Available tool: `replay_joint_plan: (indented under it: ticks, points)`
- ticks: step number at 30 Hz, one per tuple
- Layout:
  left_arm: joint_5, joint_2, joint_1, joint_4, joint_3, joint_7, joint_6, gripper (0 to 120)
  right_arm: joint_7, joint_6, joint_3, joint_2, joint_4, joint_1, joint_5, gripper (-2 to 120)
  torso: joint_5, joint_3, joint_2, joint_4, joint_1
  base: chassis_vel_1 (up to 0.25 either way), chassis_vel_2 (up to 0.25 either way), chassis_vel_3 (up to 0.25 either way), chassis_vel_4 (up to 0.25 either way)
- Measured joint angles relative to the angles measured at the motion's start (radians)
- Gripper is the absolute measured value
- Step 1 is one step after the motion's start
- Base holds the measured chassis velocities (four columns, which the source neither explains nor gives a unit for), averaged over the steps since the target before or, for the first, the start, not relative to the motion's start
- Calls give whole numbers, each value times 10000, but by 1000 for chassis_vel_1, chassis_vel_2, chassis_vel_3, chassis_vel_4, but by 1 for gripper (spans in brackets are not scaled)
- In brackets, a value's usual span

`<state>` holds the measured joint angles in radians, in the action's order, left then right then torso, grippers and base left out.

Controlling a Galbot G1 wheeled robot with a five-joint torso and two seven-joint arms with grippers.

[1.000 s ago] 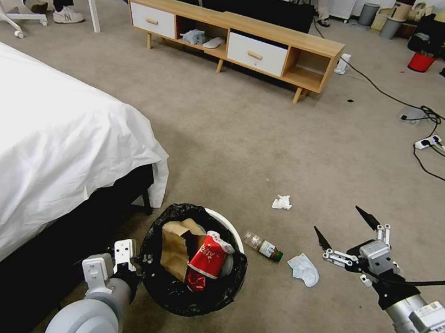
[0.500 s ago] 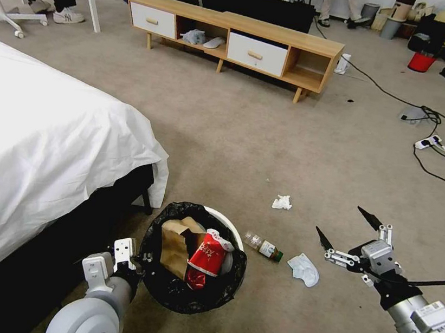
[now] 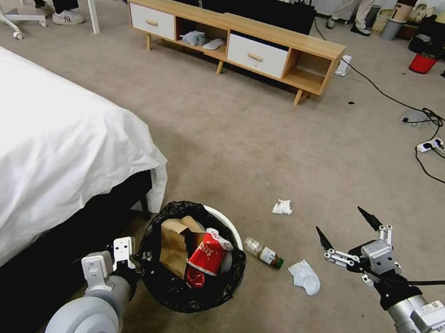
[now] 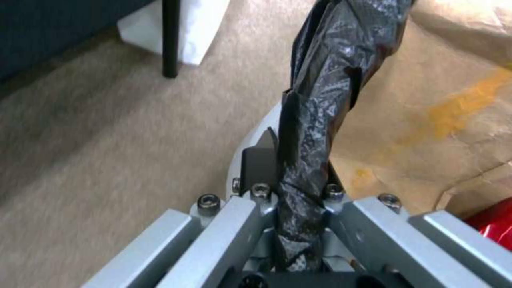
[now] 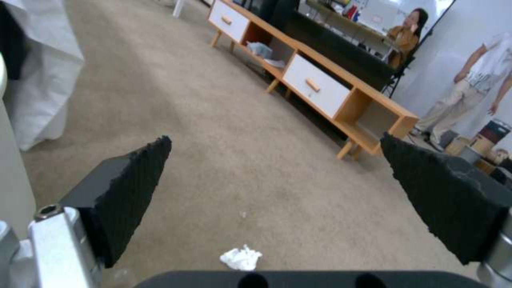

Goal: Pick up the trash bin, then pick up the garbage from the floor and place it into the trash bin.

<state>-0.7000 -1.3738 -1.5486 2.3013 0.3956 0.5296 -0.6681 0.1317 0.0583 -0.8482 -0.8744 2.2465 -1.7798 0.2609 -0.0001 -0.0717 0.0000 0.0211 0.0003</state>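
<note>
The trash bin [image 3: 226, 226], white with a black bag over its rim, sits low in the head view beside the bed. A brown paper bag [image 3: 175, 243] and a red packet [image 3: 207, 254] lie inside. My left gripper [image 3: 136, 264] is shut on the bag-lined rim [image 4: 315, 100], with the left gripper [image 4: 299, 160] seen close up. On the floor [image 3: 247, 148] lie a small bottle [image 3: 263, 252], a crumpled white tissue [image 3: 282, 207] and a pale blue face mask. My right gripper [image 3: 340, 222] hangs open above the carpet to the right of them. Between the right gripper's [image 5: 275, 140] fingers, the tissue [image 5: 241, 258] lies ahead.
A bed with a white sheet [image 3: 46, 138] fills the left side. A low wooden cabinet [image 3: 234, 37] stands across the room. Cables and a power strip [image 3: 433, 145] lie at the far right, with a red bucket [image 3: 422, 63] beyond. Open carpet stretches between.
The whole head picture has shifted slightly, so the camera moved. Both arms and the bin keep the same places relative to me.
</note>
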Motion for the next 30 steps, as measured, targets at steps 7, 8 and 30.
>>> replay_joint_plan:
  ticks: [7,8,30]
  points:
    - [-26,17,15,-1,-6,5,7,1,-2,-35,-8,-60,18,-18,-26,100,0,-1,-3,2,0,-83,91,78,-67]
    - [-26,14,15,-3,-10,5,7,1,-1,-35,-7,-73,23,-26,-26,100,1,3,-3,3,-1,0,0,0,0]
    - [-18,40,-29,-6,-48,-7,6,1,66,34,14,-43,-3,-36,9,100,1,3,-1,2,-1,4,-5,-3,2]
